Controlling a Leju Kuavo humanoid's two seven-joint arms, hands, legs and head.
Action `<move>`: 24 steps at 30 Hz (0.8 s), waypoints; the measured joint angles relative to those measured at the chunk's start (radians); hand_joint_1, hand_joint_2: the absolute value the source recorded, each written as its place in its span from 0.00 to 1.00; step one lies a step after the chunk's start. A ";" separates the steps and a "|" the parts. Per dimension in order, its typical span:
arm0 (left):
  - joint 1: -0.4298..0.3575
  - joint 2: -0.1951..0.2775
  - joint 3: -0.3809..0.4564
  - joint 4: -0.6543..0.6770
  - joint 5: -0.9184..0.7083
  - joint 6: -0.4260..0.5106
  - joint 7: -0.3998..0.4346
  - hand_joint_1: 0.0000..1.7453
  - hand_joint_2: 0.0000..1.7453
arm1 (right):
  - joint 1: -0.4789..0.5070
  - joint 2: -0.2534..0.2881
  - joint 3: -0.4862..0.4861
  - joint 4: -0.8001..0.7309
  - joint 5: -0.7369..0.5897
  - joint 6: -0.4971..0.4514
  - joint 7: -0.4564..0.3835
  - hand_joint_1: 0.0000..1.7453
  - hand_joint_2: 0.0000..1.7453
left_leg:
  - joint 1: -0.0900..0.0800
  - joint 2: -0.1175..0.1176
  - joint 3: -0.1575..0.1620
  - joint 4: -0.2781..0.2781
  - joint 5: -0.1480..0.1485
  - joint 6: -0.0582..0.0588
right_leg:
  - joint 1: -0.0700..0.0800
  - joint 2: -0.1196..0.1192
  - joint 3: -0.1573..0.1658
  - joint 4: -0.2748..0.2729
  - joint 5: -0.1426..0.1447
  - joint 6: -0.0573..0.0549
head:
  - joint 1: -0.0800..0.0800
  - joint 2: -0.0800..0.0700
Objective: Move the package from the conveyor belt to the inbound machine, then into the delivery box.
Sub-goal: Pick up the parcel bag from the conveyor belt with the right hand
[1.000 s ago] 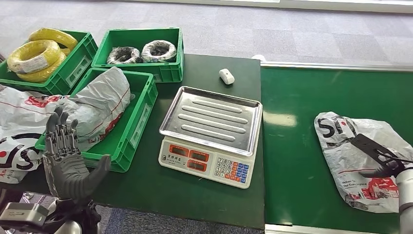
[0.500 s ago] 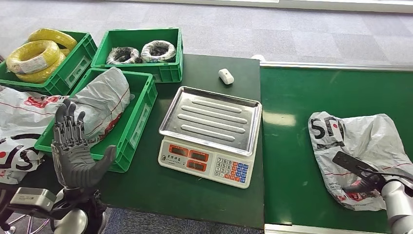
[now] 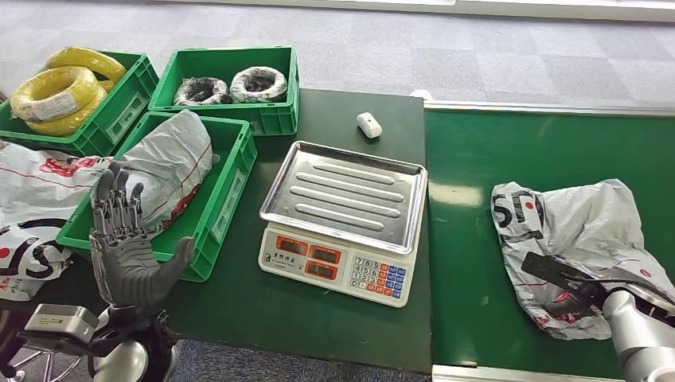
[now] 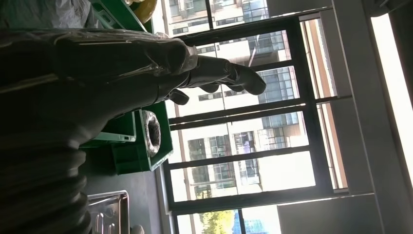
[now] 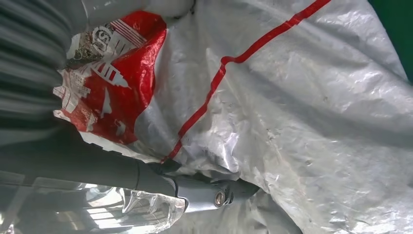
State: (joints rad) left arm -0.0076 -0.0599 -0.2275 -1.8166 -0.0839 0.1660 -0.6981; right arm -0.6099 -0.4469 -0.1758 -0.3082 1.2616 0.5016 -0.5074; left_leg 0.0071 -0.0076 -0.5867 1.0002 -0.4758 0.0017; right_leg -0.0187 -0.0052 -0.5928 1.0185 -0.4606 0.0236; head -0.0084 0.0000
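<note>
The right hand (image 3: 575, 280) grips the grey courier bag (image 3: 573, 239) on the green belt (image 3: 477, 263), right of the scale (image 3: 342, 219); the left hand (image 3: 127, 247) is raised, fingers spread, empty.

A parcel-sorting workstation: conveyor belt (image 3: 549, 151), weighing scale (image 3: 344, 219), green crates (image 3: 227, 199).

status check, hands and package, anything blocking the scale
Right hand gripping package on conveyor belt. Left hand raised, open. Scale tray bare.

Scale (image 3: 342, 219) on table, left of conveyor belt (image 3: 509, 151); package (image 3: 573, 247) on belt; crates (image 3: 227, 79) behind-left.
</note>
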 joint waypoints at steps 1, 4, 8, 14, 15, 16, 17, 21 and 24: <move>0.002 0.000 0.000 0.000 -0.001 0.002 0.000 0.00 1.00 | -0.003 0.002 0.005 0.000 -0.003 -0.002 -0.004 1.00 1.00 | 0.000 0.000 0.000 0.000 0.000 0.000 | 0.000 0.000 0.000 0.000 0.000 0.000 | 0.000 0.000; 0.012 0.000 0.000 -0.002 -0.007 0.010 0.000 0.00 1.00 | -0.013 0.009 0.019 -0.004 -0.017 -0.016 -0.017 1.00 1.00 | 0.000 0.001 0.001 0.000 0.000 0.000 | 0.000 0.001 0.001 0.000 0.000 0.000 | 0.000 0.000; 0.029 0.000 0.000 -0.008 -0.011 0.005 0.000 0.00 1.00 | -0.020 0.014 0.031 -0.013 -0.042 -0.048 -0.027 1.00 1.00 | 0.000 0.001 0.001 0.000 0.000 0.000 | 0.000 0.001 0.001 0.000 0.000 0.000 | 0.000 0.000; 0.057 0.000 0.000 -0.034 -0.018 0.022 0.000 0.00 1.00 | -0.065 0.017 0.065 -0.055 -0.065 -0.209 0.015 1.00 1.00 | 0.000 0.002 -0.001 0.000 0.000 0.000 | 0.000 0.001 0.000 0.001 0.000 0.000 | 0.000 0.000; 0.060 0.000 0.000 -0.038 -0.018 0.025 0.000 0.00 1.00 | -0.088 0.024 0.077 -0.065 -0.058 -0.250 0.043 1.00 1.00 | 0.000 0.002 -0.001 0.000 0.000 0.000 | 0.000 0.002 0.000 0.001 0.000 0.000 | 0.000 0.000; 0.062 0.000 0.000 -0.041 -0.019 0.028 0.000 0.00 1.00 | -0.114 0.034 0.092 -0.076 -0.050 -0.287 0.072 1.00 1.00 | 0.000 0.003 -0.001 0.000 0.000 0.000 | 0.000 0.003 -0.001 0.001 0.001 0.000 | 0.000 0.000; 0.062 0.000 0.000 -0.042 -0.019 0.029 0.000 0.00 1.00 | -0.144 0.048 0.110 -0.087 -0.039 -0.323 0.102 1.00 1.00 | 0.000 0.003 0.000 0.000 0.000 0.000 | 0.000 0.004 -0.001 0.001 0.001 -0.001 | 0.000 0.000; 0.040 -0.007 -0.010 -0.024 -0.013 0.010 0.000 0.00 1.00 | -0.268 0.162 0.211 -0.119 0.033 -0.436 0.261 1.00 1.00 | 0.001 0.009 0.001 0.000 0.001 -0.001 | 0.001 0.008 -0.001 0.002 0.002 -0.002 | 0.000 0.000; -0.002 -0.026 -0.035 0.024 -0.007 -0.024 0.000 0.00 1.00 | -0.355 0.298 0.307 -0.125 0.089 -0.449 0.347 1.00 1.00 | 0.002 0.014 0.003 0.000 0.002 -0.002 | 0.003 0.014 -0.003 0.003 0.003 -0.004 | 0.000 0.000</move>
State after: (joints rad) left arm -0.0093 -0.0858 -0.2629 -1.7931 -0.0909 0.1424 -0.6981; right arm -0.9653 -0.1487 0.1315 -0.4329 1.3504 0.0528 -0.1599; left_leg 0.0094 0.0069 -0.5834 0.9997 -0.4742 -0.0004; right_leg -0.0160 0.0089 -0.5958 1.0211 -0.4574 0.0192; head -0.0085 0.0000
